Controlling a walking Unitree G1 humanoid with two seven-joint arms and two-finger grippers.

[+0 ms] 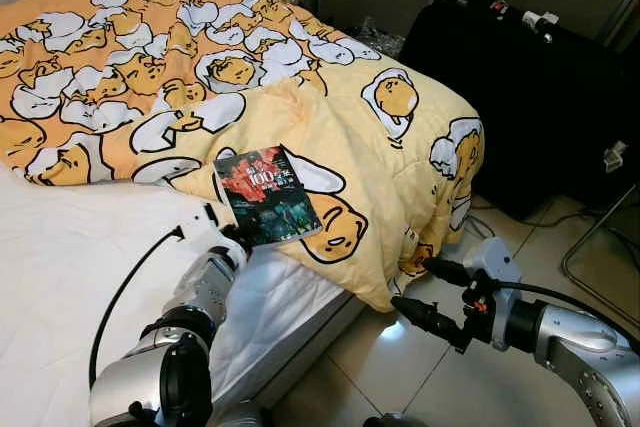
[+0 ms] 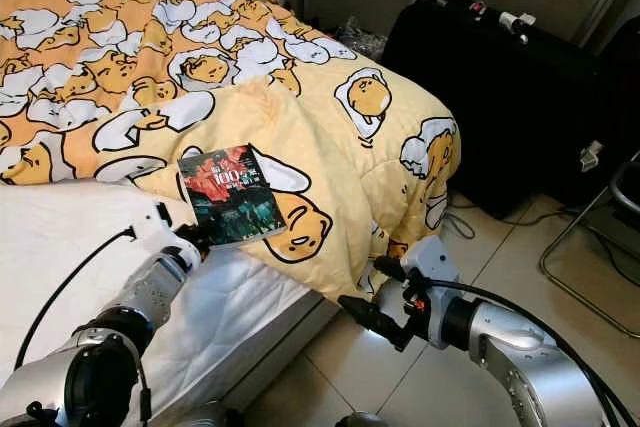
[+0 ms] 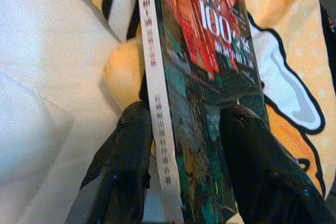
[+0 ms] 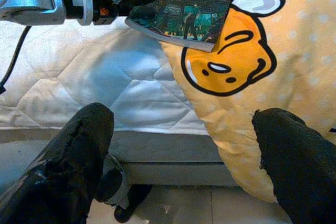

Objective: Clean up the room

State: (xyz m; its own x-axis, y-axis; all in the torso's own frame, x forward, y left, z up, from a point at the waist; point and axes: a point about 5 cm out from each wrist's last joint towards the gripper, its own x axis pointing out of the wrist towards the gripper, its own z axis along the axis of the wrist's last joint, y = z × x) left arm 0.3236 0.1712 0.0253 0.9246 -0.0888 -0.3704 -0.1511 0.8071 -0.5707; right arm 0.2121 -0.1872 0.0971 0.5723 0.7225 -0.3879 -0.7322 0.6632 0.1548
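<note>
Here, book (image 1: 267,195) lying with its near edge between left gripper's open fingers, long axis running straight ahead over quilt (image 1: 380,162); right gripper (image 1: 425,295) spread wide, empty, off to 1 side below.

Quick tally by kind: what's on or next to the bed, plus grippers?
Books: 1, a red-and-green paperback book lying with its lower edge between the left gripper's open fingers
Bedding: 2, a yellow egg-print duvet and a white quilted mattress cover
Luggage: 1, a black suitcase on the floor beside the bed
Grippers: 2, counting the right gripper, open over the tiled floor
Total: 6
</note>
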